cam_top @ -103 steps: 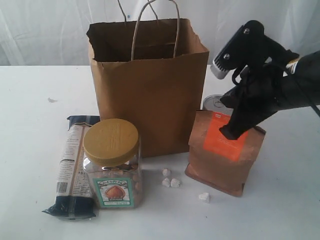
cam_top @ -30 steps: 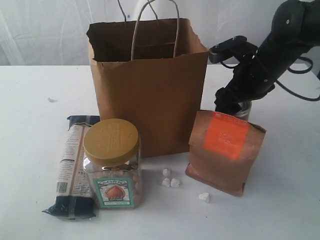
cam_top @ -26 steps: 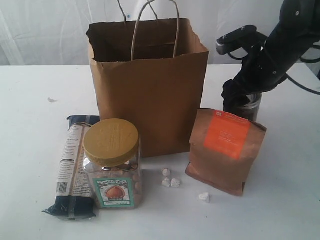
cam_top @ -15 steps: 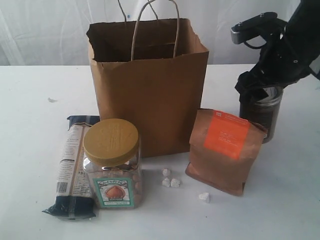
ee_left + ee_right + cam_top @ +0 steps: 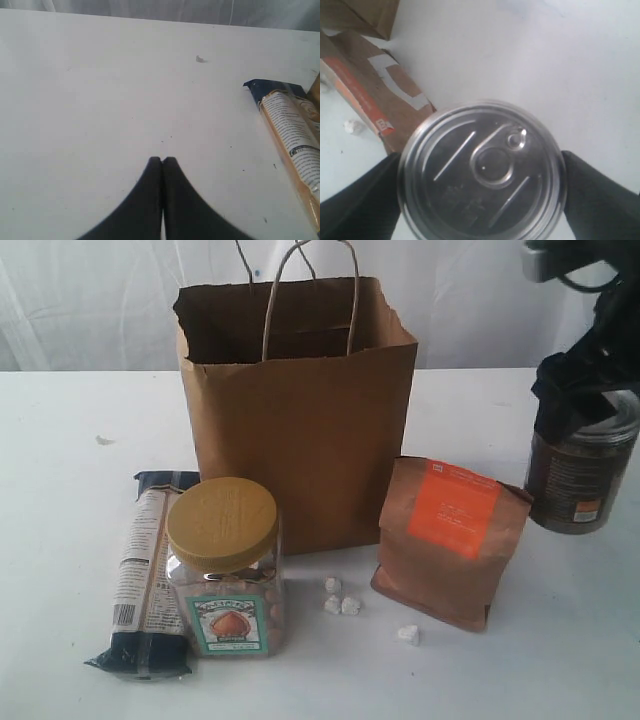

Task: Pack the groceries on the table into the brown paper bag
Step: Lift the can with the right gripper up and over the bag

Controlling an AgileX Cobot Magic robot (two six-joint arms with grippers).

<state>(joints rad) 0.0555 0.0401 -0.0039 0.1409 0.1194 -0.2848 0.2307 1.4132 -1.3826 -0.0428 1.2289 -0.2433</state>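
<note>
Your right gripper (image 5: 581, 392) has drawn the dark tin can (image 5: 582, 478) out from behind the orange-labelled brown pouch (image 5: 450, 540), where it stood a second ago. It has carried the can toward the right edge of the table (image 5: 60, 490), and the can now appears to hang clear of the surface. The jaws are spread wide and clamp the can by its sides just under the rim. I judge the pick complete; the can must next go up and across to the open mouth of the brown paper bag (image 5: 300, 440), which stands upright mid-table. The can hangs upright. It has a dark brown body, a small orange patch on the label and a silver ring-pull lid. Your left gripper (image 5: 162, 161) is pressed together and empty, over bare table beside the long dark-blue/beige packet (image 5: 292, 135).
</note>
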